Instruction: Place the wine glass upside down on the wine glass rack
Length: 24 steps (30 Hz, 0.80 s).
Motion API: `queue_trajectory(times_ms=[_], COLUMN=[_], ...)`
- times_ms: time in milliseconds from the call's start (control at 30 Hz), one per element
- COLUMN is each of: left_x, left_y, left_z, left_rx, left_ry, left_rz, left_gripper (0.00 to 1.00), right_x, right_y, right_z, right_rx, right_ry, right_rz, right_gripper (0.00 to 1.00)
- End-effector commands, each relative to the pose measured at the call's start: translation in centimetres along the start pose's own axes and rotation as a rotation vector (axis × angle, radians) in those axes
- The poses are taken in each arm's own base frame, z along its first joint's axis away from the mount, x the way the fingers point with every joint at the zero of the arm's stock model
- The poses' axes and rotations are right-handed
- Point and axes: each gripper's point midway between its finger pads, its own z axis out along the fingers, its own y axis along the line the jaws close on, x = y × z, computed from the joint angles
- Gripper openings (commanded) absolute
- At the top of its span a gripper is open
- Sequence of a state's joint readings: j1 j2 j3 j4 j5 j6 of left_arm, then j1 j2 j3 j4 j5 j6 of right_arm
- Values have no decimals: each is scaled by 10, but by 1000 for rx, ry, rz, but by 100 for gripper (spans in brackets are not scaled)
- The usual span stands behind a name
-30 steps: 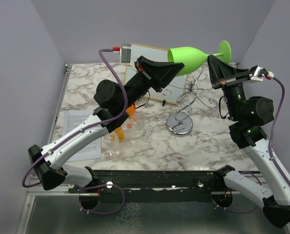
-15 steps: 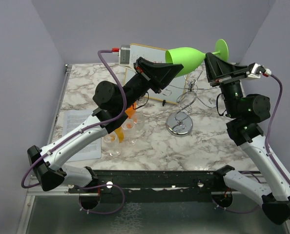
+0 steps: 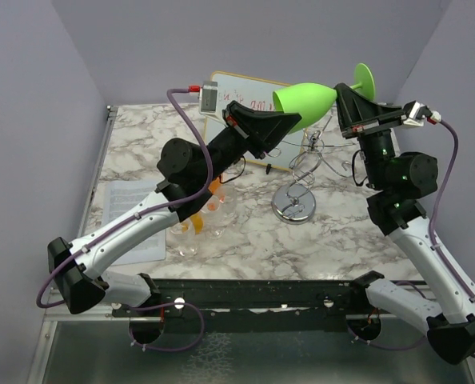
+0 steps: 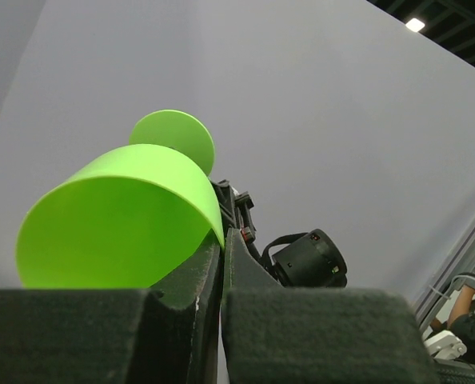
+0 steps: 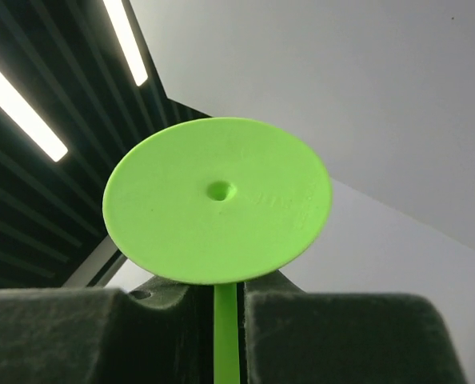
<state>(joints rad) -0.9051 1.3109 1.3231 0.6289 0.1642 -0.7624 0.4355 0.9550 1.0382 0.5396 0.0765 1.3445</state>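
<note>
A bright green wine glass [image 3: 305,100] hangs on its side in the air above the silver wire wine glass rack [image 3: 295,206]. My left gripper [image 3: 292,120] is shut on the rim of the bowl; in the left wrist view the bowl [image 4: 117,232] fills the left and its wall runs down between my fingertips [image 4: 221,248]. My right gripper [image 3: 348,94] is shut on the stem just below the foot. In the right wrist view the round foot [image 5: 217,200] faces the camera above my gripper [image 5: 225,292]. The rack stands on the marble table, below and between both grippers.
A whiteboard [image 3: 241,86] leans at the back behind the glass. Several clear and orange glasses [image 3: 209,212] stand under my left arm. A sheet of paper [image 3: 125,210] lies at the left. Grey walls close in the table on three sides.
Both grippers have shifted with the green glass. Its foot end has moved slightly left, and its mouth end has dropped a little, still above the rack.
</note>
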Motion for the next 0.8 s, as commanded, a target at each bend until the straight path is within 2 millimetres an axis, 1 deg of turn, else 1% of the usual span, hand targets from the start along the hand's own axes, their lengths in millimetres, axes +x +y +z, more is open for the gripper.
queue_trajectory(times_ms=[0,33,100,167,233,300,333,433,567,600,700,767], left_x=[1,2,1,0,-2,-3,-3,-1,5,7,15,20], left_y=[-4,-2,0,1,1,4,4,8,16,18,25,28], left_z=[-8,-10,-16,-23,-34,-46,-51,-69,-87,-91,-98,-101], left_rx=[14,5,-10,-25,-42,-67,-83,-140,-218,-235,-285,-303], left_ry=[-8,-10,-16,-24,-32,-29,-22,27,117,143,230,279], left_rz=[-12,-13,-12,-1,13,36,48,93,156,174,216,221], left_gripper=[8,13,34,52,66,76,79,83,86,87,89,92], right_x=[3,2,2,1,1,1,1,9,20,23,36,40], right_y=[6,5,7,11,16,22,26,34,23,24,17,10], right_z=[-4,-5,-6,-9,-15,-24,-28,-46,-75,-82,-107,-123], right_rx=[-45,-45,-49,-48,-50,-39,-31,-18,60,52,44,50], right_ry=[16,13,13,15,28,50,60,144,270,302,434,502], right_rz=[-6,-17,-49,-79,-127,-186,-215,-310,-424,-458,-573,-661], right_gripper=[4,1,1,0,0,0,0,1,1,1,0,1])
